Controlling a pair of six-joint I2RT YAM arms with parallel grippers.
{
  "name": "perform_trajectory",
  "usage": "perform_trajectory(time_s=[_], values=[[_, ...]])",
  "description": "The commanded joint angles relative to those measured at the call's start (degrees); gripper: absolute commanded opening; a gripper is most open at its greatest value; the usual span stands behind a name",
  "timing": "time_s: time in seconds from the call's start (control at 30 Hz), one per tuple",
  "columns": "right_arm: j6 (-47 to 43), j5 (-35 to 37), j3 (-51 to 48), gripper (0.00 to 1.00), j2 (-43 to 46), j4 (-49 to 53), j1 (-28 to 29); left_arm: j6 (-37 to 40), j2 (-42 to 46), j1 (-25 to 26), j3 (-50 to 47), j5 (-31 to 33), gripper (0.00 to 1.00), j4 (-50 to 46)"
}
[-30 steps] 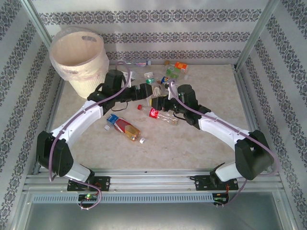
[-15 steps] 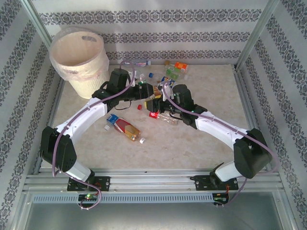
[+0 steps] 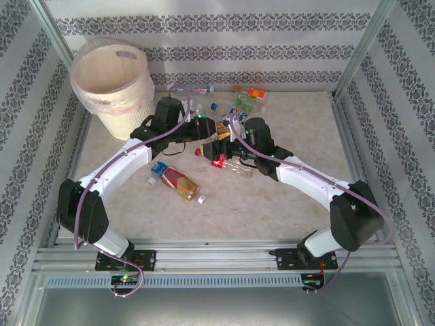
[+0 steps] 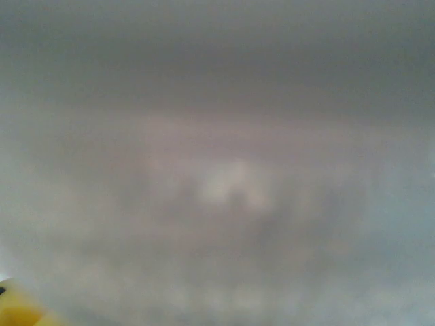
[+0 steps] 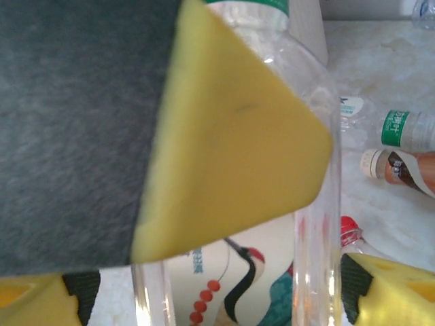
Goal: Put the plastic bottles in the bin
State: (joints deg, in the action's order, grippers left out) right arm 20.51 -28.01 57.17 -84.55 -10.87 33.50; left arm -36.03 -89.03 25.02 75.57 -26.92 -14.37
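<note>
We judge task barely begun: small clear plastic bottles [image 3: 178,181] strewn centre of beige table [image 3: 285,217]; round cream bin [image 3: 119,102] far left, seemingly empty. Right gripper [image 5: 217,299] spread astride crane-labelled clear bottle [image 5: 258,272]; left gripper [image 3: 206,129]: we cannot tell.

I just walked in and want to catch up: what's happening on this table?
Two robot arms are working on getting plastic bottles into the bin. The left claw and right claw meet mid-table among them; a clear bottle sits between the right claw's fingers, grip unclear. The bin stands far left, apart.
</note>
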Motion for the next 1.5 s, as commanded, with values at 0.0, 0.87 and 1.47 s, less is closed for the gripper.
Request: perform_trajectory(time_s=[0.0,0.87,1.47], values=[[-1.3,0.1,-0.4,0.98,3.1,-0.3,-0.5,-1.0,0.9,-0.7,0.2,1.2,0.64,3.0],[5.6,37.4,-16.1,0.98,21.1,-5.6,-3.1,17.6,3.3,-6.4,16.0,33.5,0.63,-0.9],[5.1,37.6,-15.0,0.98,20.1,-3.6,-3.3,30.7,-12.9,-19.5,41.8,48.1,0.61,1.8]])
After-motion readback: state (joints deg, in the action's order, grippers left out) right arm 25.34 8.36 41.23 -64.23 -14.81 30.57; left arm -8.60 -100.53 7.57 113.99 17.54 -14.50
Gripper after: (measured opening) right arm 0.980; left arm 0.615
